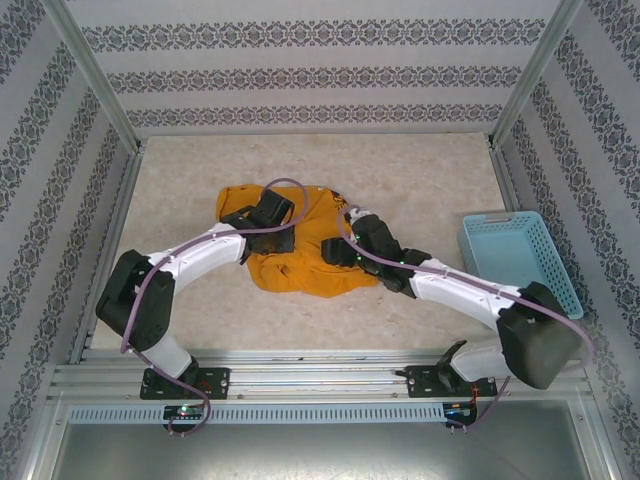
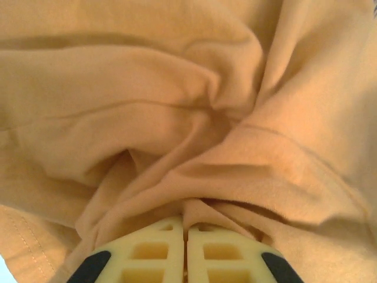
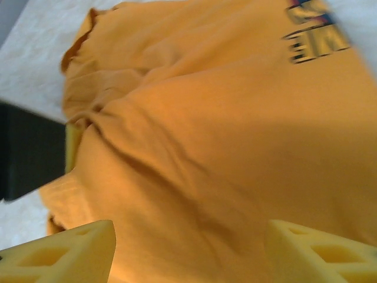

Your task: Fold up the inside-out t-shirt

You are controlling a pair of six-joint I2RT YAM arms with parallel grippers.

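A: Where does the t-shirt (image 1: 300, 255) lie?
B: Crumpled in a heap about the middle of the table (image 1: 430, 170), well apart from the basket (image 1: 515, 255) at the right edge

A: And the two grippers?
B: The left gripper (image 2: 186, 229) has its jaws closed, pinching a ridge of cloth at the very tips, just left of the middle of the heap. The right gripper (image 3: 191, 253) hangs over the right side of the heap with its jaws spread wide, nothing between them

A: So which step is this?
B: My guess is taking a second hold so the heap can be pulled out flat. No fold looks made yet

A: How to do that well?
B: Bring the right one down on a hem or seam, not on the smooth middle beneath it, and catch as few layers as it can. Then draw the two holds apart evenly, low over the table, toward the left and right edges

A: Any risk?
B: The left pinch looks shallow, so a sharp tug might slip it
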